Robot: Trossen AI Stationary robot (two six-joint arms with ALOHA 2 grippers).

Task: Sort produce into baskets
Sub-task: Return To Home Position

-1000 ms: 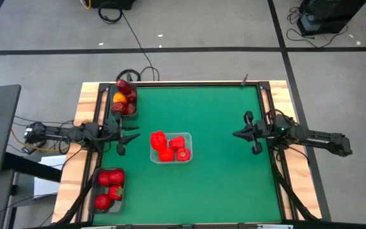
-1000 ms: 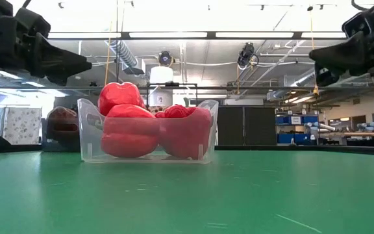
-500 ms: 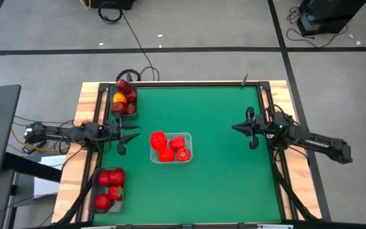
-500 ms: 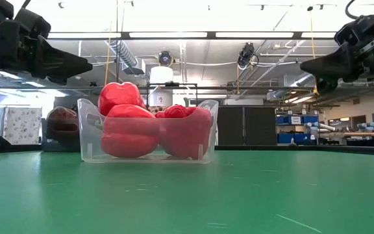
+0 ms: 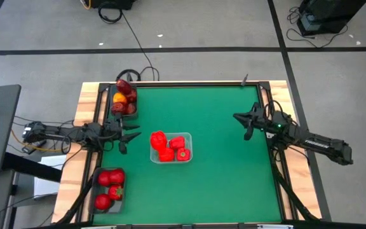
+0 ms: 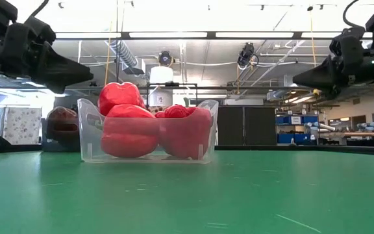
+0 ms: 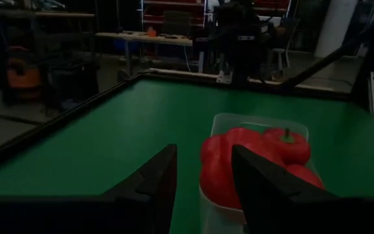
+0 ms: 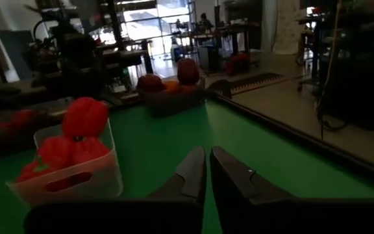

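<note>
Green table (image 5: 221,172) carrying clear bin (image 5: 188,141) at centre, upper grey bin (image 5: 114,112) at ten, lower grey bin (image 5: 121,207) at eight o'clock (three total). Left gripper (image 5: 135,135) gaping part-way, empty. Right gripper (image 5: 237,117) pinching nearly closed, empty.

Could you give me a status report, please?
Left gripper open, left side. Right gripper shut, right side. Bright red toy peppers in clear plastic bin, centre. No obstruction.

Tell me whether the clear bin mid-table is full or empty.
Full: red peppers fill the clear bin, and in the low view one of them rises above its rim.
</note>
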